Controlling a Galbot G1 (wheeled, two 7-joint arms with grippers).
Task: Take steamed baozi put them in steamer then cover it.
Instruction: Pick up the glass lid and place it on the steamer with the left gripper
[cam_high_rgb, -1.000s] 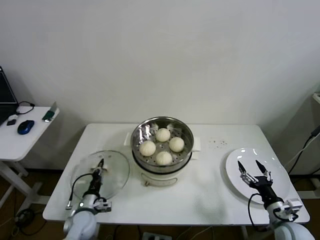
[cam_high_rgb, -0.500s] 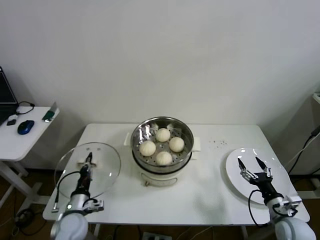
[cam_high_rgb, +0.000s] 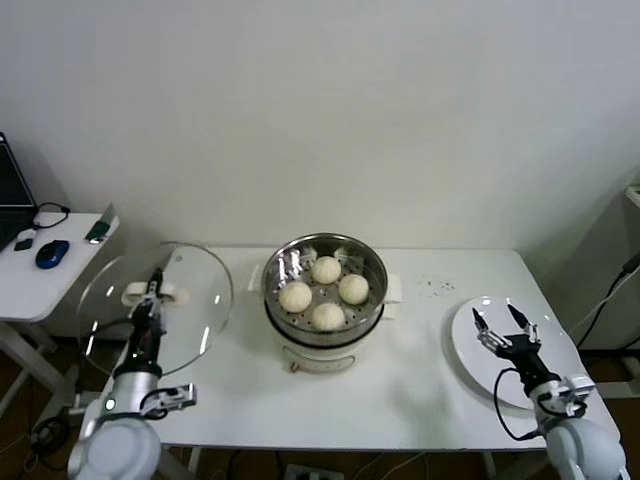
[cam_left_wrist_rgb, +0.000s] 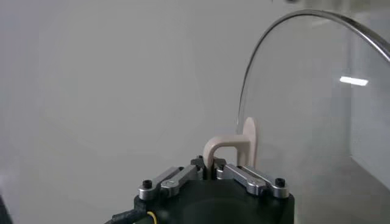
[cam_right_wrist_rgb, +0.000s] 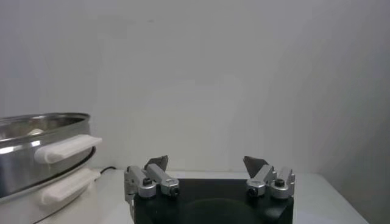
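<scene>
Several cream-white baozi (cam_high_rgb: 325, 292) lie on the perforated tray inside the shiny steamer (cam_high_rgb: 372, 290), mid-table. My left gripper (cam_high_rgb: 153, 286) is shut on the cream handle (cam_left_wrist_rgb: 226, 148) of the cover (cam_high_rgb: 190, 290), a clear glass lid with a metal rim. The cover hangs in the air, held nearly level, over the table's left end and apart from the steamer. My right gripper (cam_high_rgb: 497, 326) stands open and empty above the white plate (cam_high_rgb: 470, 345) at the table's right. In the right wrist view the steamer (cam_right_wrist_rgb: 36, 149) shows off to one side of the right gripper (cam_right_wrist_rgb: 206, 162).
A side table (cam_high_rgb: 30, 285) at the far left carries a blue mouse (cam_high_rgb: 51, 253) and cables. The steamer's cord (cam_high_rgb: 296, 366) lies behind the pot. The white wall is close behind the table (cam_high_rgb: 400, 395).
My left gripper has raised the cover off the table and carried it up and to the left. The right gripper has barely shifted.
</scene>
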